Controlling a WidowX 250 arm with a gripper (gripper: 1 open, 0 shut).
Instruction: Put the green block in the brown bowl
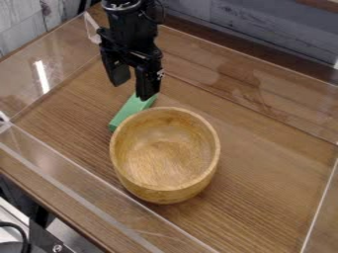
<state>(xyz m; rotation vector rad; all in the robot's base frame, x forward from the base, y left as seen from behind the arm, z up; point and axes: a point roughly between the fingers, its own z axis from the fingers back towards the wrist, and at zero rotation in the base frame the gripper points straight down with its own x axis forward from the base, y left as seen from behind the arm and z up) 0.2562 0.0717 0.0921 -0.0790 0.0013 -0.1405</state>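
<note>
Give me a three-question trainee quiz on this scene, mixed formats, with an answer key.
1. True or false: the green block already lies inside the brown bowl.
2. Multiple choice: the claw is
A. open, pointing down above the block
B. shut on the block
C. down inside the bowl
3. Fill in: the block lies on the wooden table, right beside the bowl's ____ rim as the camera sees it.

Key:
1. False; it lies on the table outside the bowl.
2. A
3. far left (upper left in the picture)
</note>
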